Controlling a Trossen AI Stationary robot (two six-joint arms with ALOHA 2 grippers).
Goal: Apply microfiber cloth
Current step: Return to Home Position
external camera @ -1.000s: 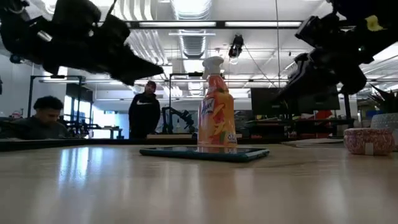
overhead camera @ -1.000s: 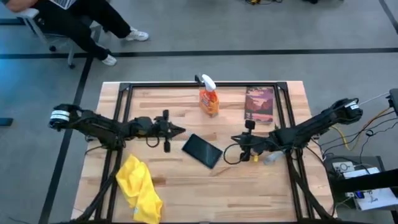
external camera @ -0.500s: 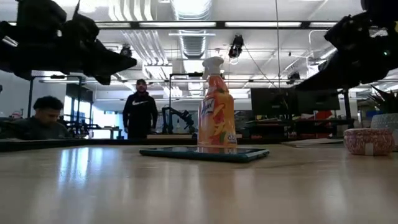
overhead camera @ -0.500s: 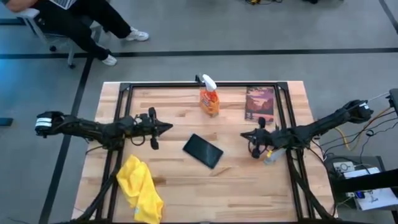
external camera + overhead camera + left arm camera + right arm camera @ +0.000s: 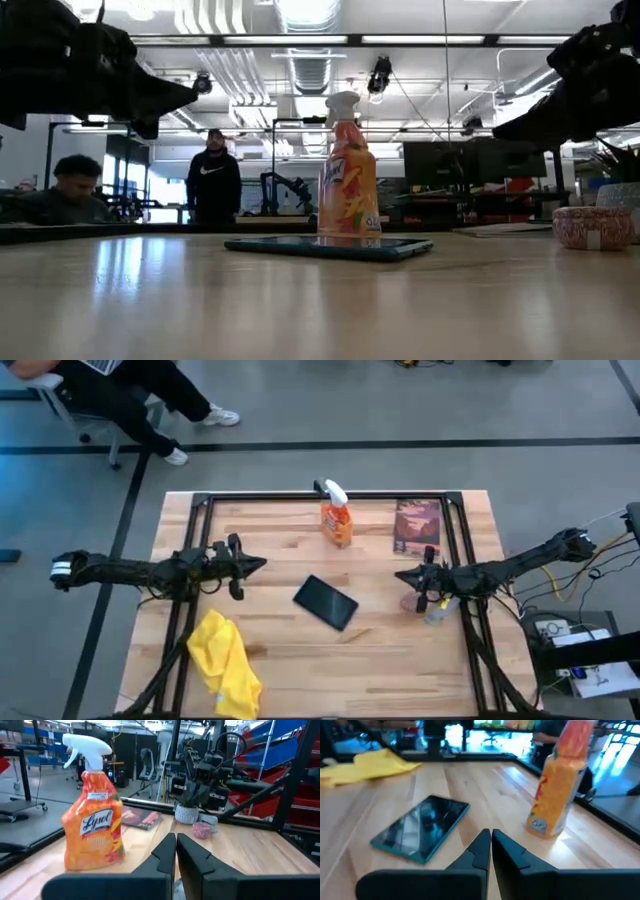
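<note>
— So, what do the jaws hold?
— Nothing. The left gripper (image 5: 262, 564) and right gripper (image 5: 399, 574) hover over the pale wooden surface (image 5: 390, 660), jaws pressed together.
— And the bright yellow microfiber cloth (image 5: 226, 664)?
— Crumpled at the high view's lower-left corner, well apart from both.

The counter (image 5: 300, 660) is showing pale planked wood, smooth and faintly shiny. The microfiber cloth (image 5: 225, 660) is lying as soft, matt, rumpled fabric. The tablet (image 5: 325, 601) is gleaming glossy, mirroring lights; the spray bottle (image 5: 336, 520) is shining as smooth plastic.
</note>
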